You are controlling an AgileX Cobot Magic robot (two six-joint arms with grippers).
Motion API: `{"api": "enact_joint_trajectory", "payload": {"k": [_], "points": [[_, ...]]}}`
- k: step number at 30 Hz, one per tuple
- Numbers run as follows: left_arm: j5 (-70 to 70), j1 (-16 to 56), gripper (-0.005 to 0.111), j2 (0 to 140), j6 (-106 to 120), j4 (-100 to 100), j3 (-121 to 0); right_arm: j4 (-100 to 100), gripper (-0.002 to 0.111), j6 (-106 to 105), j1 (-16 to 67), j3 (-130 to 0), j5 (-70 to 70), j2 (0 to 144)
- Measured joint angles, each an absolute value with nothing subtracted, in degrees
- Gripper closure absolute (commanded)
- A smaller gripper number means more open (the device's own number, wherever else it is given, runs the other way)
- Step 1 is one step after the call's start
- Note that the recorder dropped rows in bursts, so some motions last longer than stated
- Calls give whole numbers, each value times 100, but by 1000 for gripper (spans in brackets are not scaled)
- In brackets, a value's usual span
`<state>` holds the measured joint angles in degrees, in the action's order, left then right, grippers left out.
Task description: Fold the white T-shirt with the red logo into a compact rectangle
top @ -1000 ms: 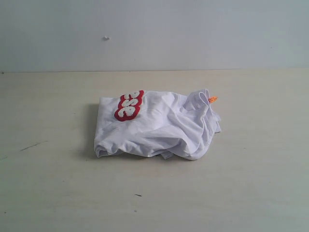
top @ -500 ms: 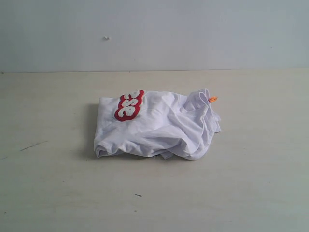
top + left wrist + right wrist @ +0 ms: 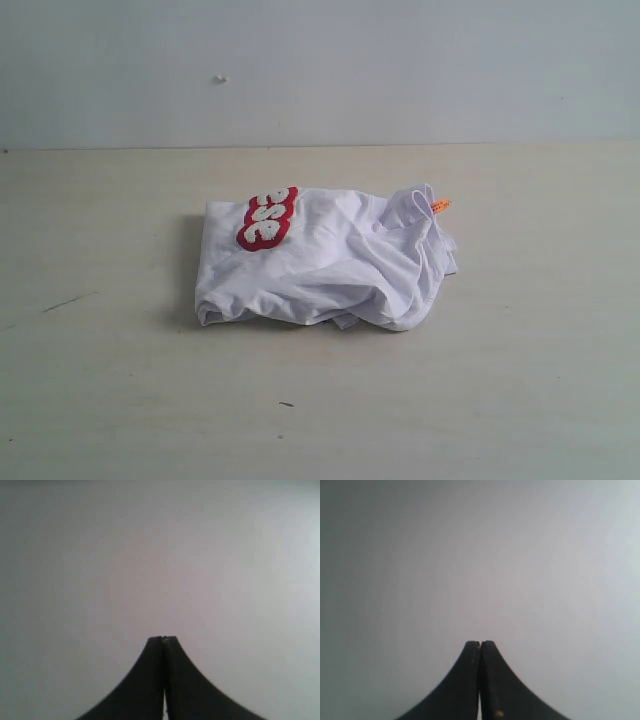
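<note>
Closest to its wrist camera, the left tool (image 3: 163,639) is clenched. Its two dark, smooth fingers curve up like a horn and meet tip to tip, with only a hairline seam between them. The right tool (image 3: 480,642) is likewise clenched, its matte black fingers pressed together along their length. One finger carries a tiny yellowish speck low down. Behind each tool lies only a plain, blurred, pale grey surface.

The exterior view alone shows the work scene. The near part of the pale, cream-coloured tabletop (image 3: 120,400) is smooth and matte, with a small dark fleck (image 3: 287,404) and a thin scratch (image 3: 68,300) towards the left. Farther back, near the middle of the tabletop, lies the white T-shirt (image 3: 330,270). It forms a rough, soft rectangle, flatter on its left and bunched into deep wrinkles on its right. The red logo (image 3: 267,218), fuzzy white letters on thick red, sits at the shirt's far left corner. An orange neck tag (image 3: 440,205) pokes out at its far right. Behind everything stands a bare grey-white wall (image 3: 400,70).
</note>
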<state>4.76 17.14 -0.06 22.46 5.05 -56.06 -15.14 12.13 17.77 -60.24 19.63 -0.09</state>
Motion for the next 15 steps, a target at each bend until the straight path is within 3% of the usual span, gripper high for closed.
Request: {"api": "enact_joint_trajectory", "payload": {"k": [4,9,15], "points": [[476,1449,107,-6,1718,-252,-5606,-1514,108,1213,1777,-6024,1963,-9],[403,1057,107,-6,-534,-1852,-5579,-1514,108,1213,1777,-6024,1963,-9],[-339,777,107,-6,-994,-1584,-5090,-1514,108,1213,1777,-6024,1963,-9]]}}
